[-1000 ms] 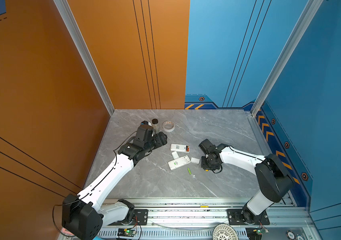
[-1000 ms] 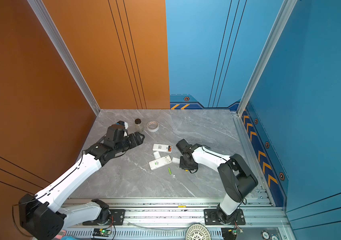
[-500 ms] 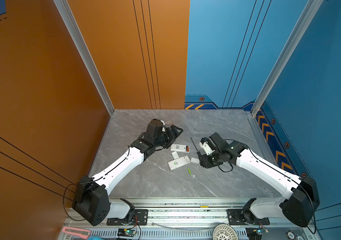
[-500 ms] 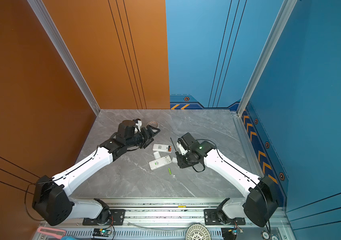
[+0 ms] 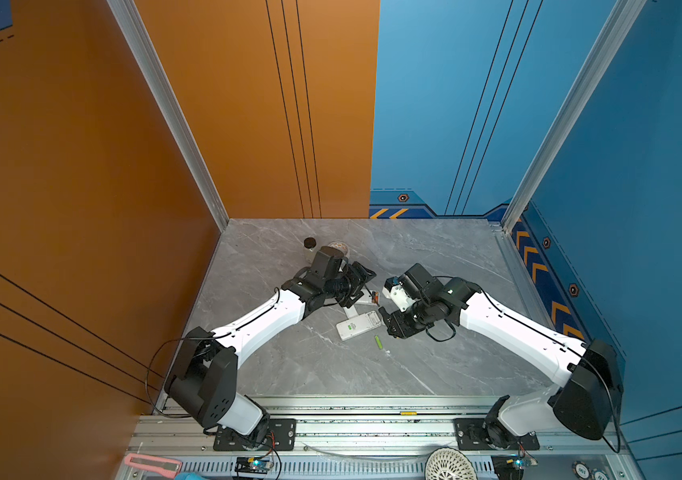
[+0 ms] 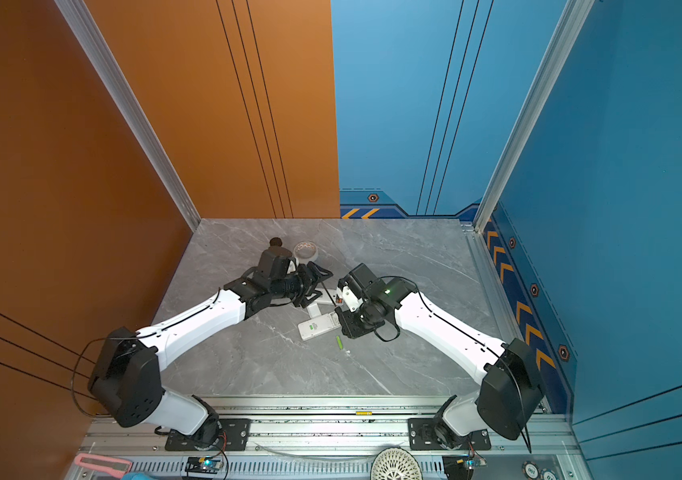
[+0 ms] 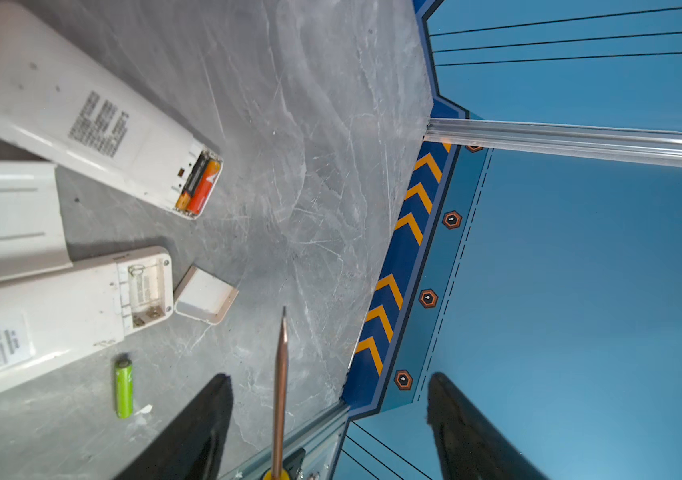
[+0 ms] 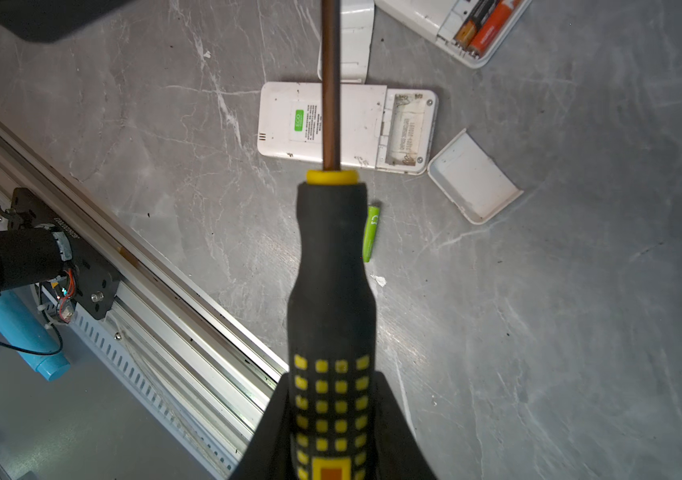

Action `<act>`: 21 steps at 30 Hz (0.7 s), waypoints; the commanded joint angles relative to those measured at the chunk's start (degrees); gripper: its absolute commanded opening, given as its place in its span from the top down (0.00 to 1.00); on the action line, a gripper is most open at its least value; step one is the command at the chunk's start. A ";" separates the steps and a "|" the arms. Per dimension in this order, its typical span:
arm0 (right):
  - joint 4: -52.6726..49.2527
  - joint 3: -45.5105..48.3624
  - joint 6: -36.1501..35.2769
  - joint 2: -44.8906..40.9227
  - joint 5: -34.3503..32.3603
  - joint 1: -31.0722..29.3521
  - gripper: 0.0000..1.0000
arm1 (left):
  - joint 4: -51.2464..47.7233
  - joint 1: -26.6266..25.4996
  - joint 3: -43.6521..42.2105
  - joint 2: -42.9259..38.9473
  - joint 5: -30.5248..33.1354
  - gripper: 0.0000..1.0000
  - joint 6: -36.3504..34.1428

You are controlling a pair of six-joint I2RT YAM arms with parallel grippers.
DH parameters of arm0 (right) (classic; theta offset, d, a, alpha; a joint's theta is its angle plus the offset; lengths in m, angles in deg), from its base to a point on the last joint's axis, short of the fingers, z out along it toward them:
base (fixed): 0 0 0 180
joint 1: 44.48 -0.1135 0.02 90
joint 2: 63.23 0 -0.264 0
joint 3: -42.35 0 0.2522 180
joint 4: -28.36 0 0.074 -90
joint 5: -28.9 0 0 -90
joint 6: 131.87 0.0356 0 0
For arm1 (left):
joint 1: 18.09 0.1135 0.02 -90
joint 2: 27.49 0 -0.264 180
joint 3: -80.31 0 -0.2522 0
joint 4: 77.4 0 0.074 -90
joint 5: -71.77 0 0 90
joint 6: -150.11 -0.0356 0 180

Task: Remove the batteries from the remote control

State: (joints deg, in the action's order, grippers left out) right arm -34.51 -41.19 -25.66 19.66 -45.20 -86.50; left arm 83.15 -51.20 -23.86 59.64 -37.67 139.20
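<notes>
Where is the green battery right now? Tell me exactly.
In both top views the green battery lies loose on the table, near the middle, close beside the white remote with the empty battery slot, on its near side.

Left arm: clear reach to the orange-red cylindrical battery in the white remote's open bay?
Probably not. The orange-red battery lies uncovered, but the black-handled screwdriver in the right gripper runs its shaft between the open fingers of the left gripper.

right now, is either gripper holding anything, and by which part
The right gripper holds the screwdriver by its black-and-yellow handle; the left gripper is open, holding nothing.
</notes>
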 commanded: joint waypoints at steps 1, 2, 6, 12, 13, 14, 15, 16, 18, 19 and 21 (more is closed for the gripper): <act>-1.33 -2.20 -1.53 0.43 0.05 -0.34 1.00 | -0.63 -0.56 -0.72 1.14 -2.02 0.31 2.45; -1.31 -2.26 -1.53 0.58 0.14 -0.34 1.00 | -0.76 -0.65 -0.88 1.34 -1.95 0.34 2.83; -1.44 -2.79 -1.83 0.86 0.20 -0.82 1.00 | 0.51 -0.65 -1.85 1.89 -1.22 0.51 4.25; -1.54 -3.72 -2.41 1.04 0.73 -0.88 1.00 | 5.50 -0.05 -4.44 4.09 -2.21 0.92 6.45; -1.29 -4.45 -2.32 1.03 0.98 -0.72 1.00 | 7.60 0.05 -5.58 4.22 -2.38 0.98 7.49; -0.99 -5.00 -2.17 1.05 1.10 -0.53 0.98 | 9.24 0.20 -6.26 4.27 -2.69 1.00 8.72; -0.69 -5.73 -1.71 1.04 1.11 -0.24 0.91 | 10.41 0.45 -6.72 4.36 -3.11 1.00 9.81; -0.10 -6.37 -0.85 0.88 1.31 0.27 0.81 | 12.09 0.72 -7.18 4.45 -3.46 1.00 11.44; 2.14 -7.88 1.58 0.09 2.99 1.47 0.44 | 15.76 1.35 -8.73 3.94 -3.56 1.00 16.55; 3.61 -8.47 3.15 -0.74 2.99 3.04 0.36 | 19.48 1.58 -9.61 3.45 -3.02 1.00 19.71; 7.19 -8.91 6.25 -2.82 3.01 6.09 0.28 | 22.08 2.40 -9.67 3.26 -4.10 1.00 25.25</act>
State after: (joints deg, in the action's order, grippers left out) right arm -33.59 -47.31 -24.26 20.31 -43.23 -83.51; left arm 96.92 -49.91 -32.85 63.60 -40.23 154.37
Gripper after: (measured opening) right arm 0.705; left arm 0.067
